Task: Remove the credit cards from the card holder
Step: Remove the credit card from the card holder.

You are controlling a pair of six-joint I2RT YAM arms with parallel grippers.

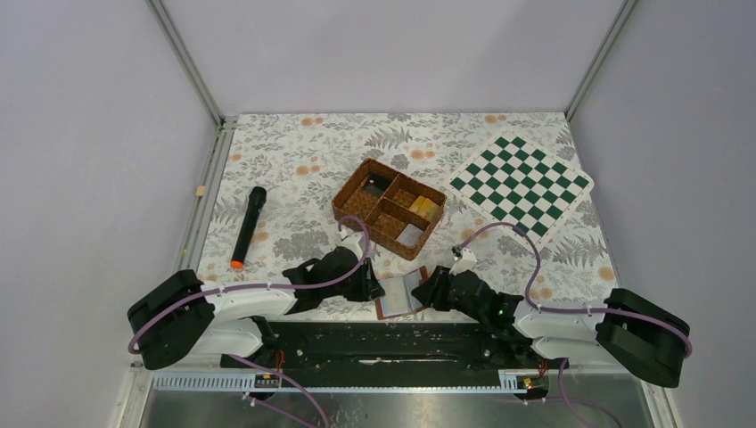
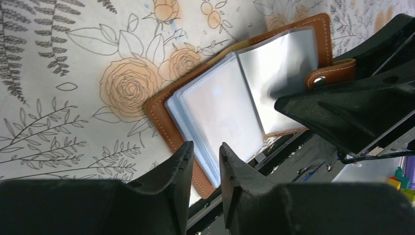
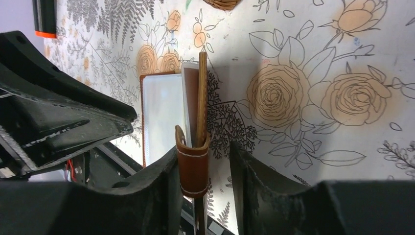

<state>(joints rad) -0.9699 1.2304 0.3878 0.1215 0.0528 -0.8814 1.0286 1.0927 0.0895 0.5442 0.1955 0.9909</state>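
The brown card holder lies open at the table's near edge, between both grippers. In the left wrist view its clear inner sleeves are fanned and look blank; no credit card shows in them. My left gripper is open, its narrow gap over the sleeves' near corner. In the right wrist view the holder's right cover stands on edge, and its closing tab sits between the fingers of my open right gripper, against the left finger. Yellow-gold flat pieces lie in the basket.
A woven brown three-compartment basket stands behind the holder. A green-and-white chequered mat lies at the back right. A black torch with an orange end lies at the left. The black base rail runs just below the holder.
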